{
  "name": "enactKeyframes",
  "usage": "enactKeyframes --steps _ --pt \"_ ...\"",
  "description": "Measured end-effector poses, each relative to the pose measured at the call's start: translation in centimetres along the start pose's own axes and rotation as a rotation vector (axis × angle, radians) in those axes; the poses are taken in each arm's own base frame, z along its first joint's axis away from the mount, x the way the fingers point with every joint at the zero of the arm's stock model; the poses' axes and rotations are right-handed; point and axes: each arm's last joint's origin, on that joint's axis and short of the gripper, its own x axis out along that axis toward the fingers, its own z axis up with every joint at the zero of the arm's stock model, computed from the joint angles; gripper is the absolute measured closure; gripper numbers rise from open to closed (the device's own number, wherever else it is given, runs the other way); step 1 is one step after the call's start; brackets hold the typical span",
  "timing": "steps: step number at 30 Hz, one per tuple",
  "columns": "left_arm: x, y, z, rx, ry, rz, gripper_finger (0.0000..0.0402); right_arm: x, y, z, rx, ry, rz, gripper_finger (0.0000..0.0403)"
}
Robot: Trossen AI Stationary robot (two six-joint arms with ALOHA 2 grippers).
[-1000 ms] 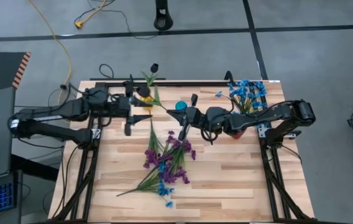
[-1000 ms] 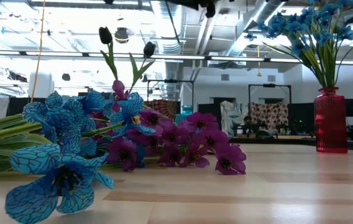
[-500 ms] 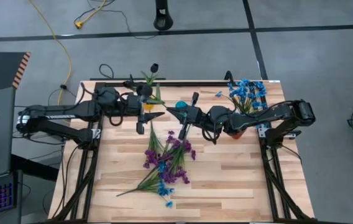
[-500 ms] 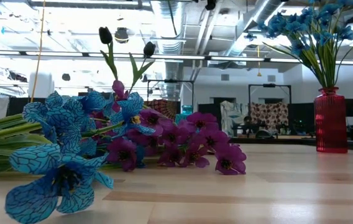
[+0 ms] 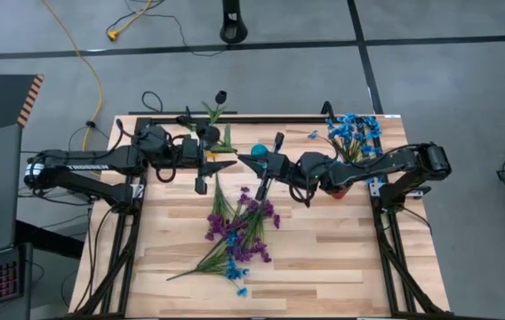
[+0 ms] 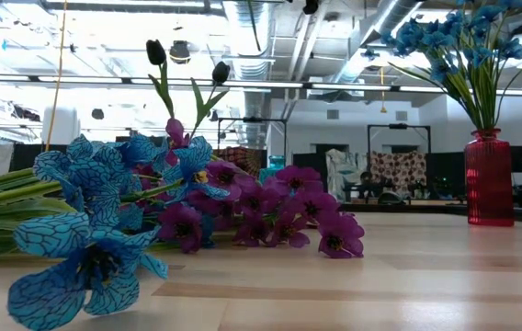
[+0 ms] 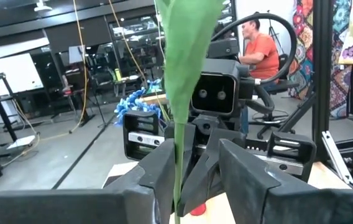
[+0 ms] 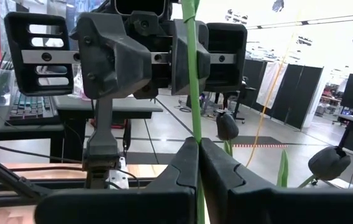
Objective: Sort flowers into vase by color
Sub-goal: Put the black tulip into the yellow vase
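My right gripper (image 5: 242, 160) reaches in from the table's right, shut on a flower's thin green stem (image 8: 193, 74). A round teal thing shows beside it from above. My left gripper (image 5: 228, 164) faces it from the left, open. Its fingers (image 7: 159, 171) stand on either side of the stem and its broad leaf (image 7: 189, 43). Purple and blue flowers (image 5: 239, 233) lie in a pile on the table. Blue flowers (image 5: 352, 133) stand in a red vase (image 6: 489, 179) at the far right. Dark blossoms (image 5: 220, 94) stand at the far left. My right gripper pinches the stem (image 8: 194, 127) between its two fingertips. The fingers come level from the table's right and lie across the stem. The stem stands upright, lifted clear of the table. My left gripper has the stem (image 7: 177, 180) close along one finger's inner face; I cannot tell whether it touches.
The flower pile (image 6: 197, 211) covers the table's middle and near left. Bare wood (image 5: 324, 258) lies to the near right. The table frame's rails run along both sides. People sit in the room beyond the table.
My left gripper has moved toward the table's right, up to the stem that my right gripper holds, and the yellow thing under the dark blossoms still shows from above. The held flower has kept its place.
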Motion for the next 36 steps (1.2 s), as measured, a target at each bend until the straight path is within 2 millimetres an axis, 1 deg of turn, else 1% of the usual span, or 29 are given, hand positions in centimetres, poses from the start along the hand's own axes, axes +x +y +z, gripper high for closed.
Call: enactKeyframes --steps 6,17,22,29,33,36 --pt "0.00 0.06 0.28 0.003 -0.029 0.006 0.0317 0.00 0.01 0.00 0.000 0.000 0.000 0.0369" --pt "-0.01 0.13 0.25 0.002 -0.023 0.032 0.0379 0.00 0.02 -0.05 -0.001 0.005 0.001 0.0369" --pt "-0.02 0.14 0.26 0.002 -0.022 0.032 0.0398 0.00 0.03 -0.05 -0.001 0.006 0.001 0.0365" --pt "-0.01 0.13 0.22 -0.001 -0.018 0.030 0.0399 0.00 0.02 -0.05 -0.001 0.006 0.001 0.0331" --pt "-0.23 0.13 0.28 -0.001 -0.011 0.031 0.0400 -0.01 0.04 -0.12 -0.003 0.012 0.002 0.0300" --pt "-0.79 0.24 0.63 0.003 -0.008 0.072 0.0400 -0.01 0.08 -0.33 -0.011 0.033 0.003 0.0271"
